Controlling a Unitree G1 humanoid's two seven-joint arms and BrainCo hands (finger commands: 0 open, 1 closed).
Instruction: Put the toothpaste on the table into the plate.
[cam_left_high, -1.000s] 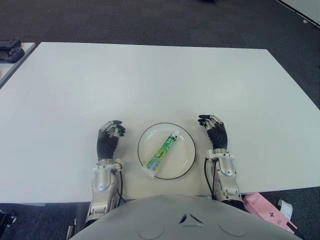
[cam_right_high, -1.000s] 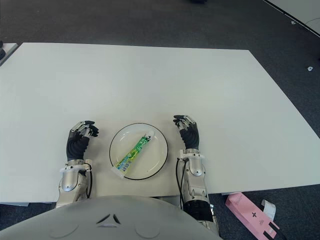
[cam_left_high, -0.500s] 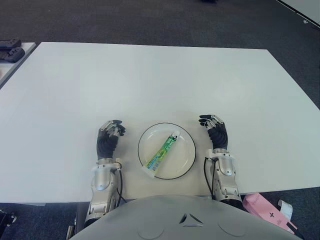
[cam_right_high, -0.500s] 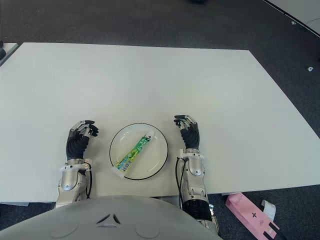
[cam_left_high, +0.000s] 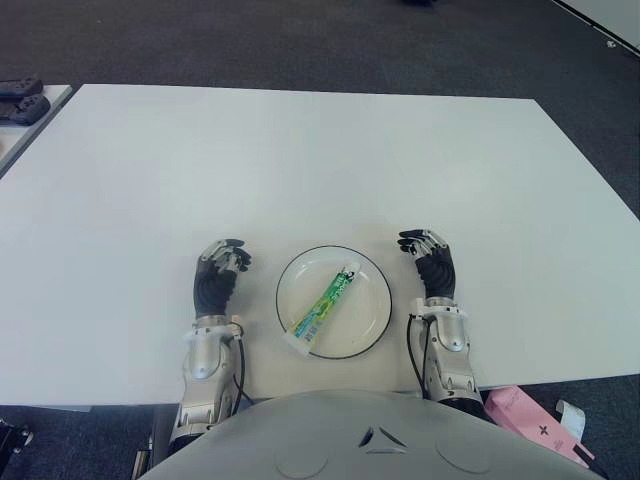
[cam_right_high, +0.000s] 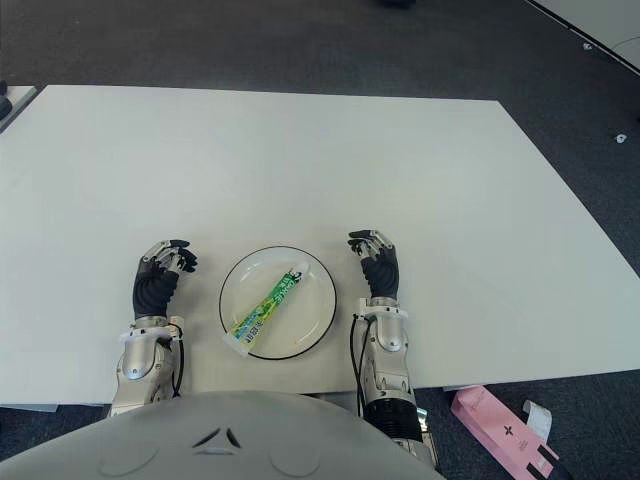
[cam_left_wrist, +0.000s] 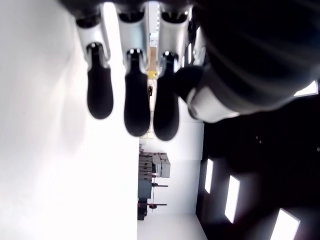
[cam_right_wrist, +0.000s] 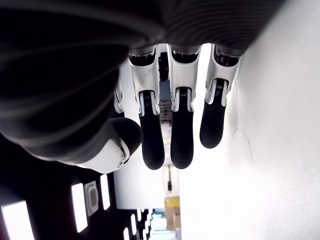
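A green and white toothpaste tube (cam_left_high: 324, 304) lies diagonally inside the white, black-rimmed plate (cam_left_high: 371, 282) near the table's front edge. The tube's crimped end reaches the plate's near-left rim. My left hand (cam_left_high: 220, 268) shows just left of the plate, and my right hand (cam_left_high: 428, 254) just right of it. Each hand's fingers (cam_left_wrist: 132, 105) (cam_right_wrist: 181, 135) are loosely extended and hold nothing. Neither hand touches the plate or the tube.
The white table (cam_left_high: 300, 160) stretches far ahead and to both sides. A pink box (cam_left_high: 530, 418) lies on the dark floor at the near right. Dark items (cam_left_high: 20, 100) sit on another surface at the far left.
The right hand has stayed in place; the tube, plate and left hand are as before.
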